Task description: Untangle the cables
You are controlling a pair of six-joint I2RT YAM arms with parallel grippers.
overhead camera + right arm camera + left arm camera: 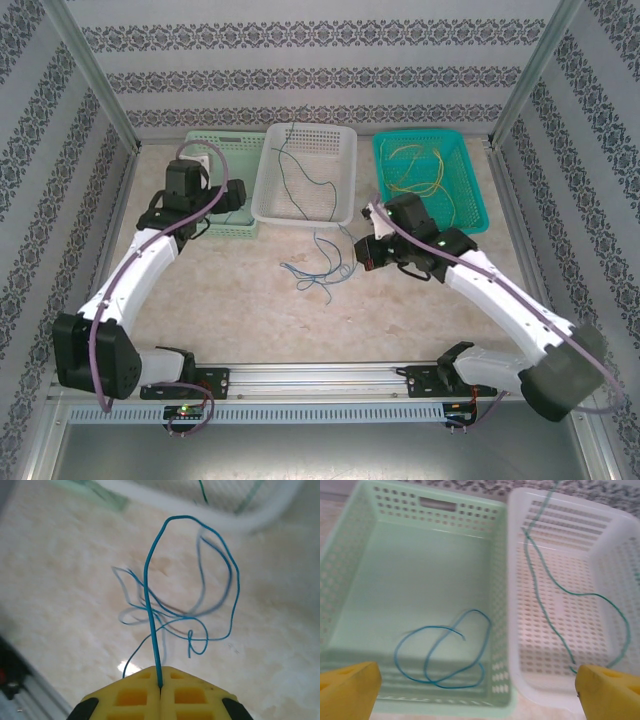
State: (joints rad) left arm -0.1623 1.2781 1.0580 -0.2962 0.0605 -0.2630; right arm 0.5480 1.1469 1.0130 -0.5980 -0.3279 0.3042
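The right gripper [160,686] pinches a blue cable [147,580] rising from the tangle [318,268] at mid-bench [230,305], just before the white basket [262,205]; the left gripper [476,690], spread wide, hangs over the mint-green basket [350,555].

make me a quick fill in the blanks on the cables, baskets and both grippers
The cable pinched in the right gripper is ____ in colour.
The teal basket holds cables coloured ____.
The left gripper has its jaws ____.
The green cable lies in the ____ basket.
Missing words: blue; yellow; open; white.
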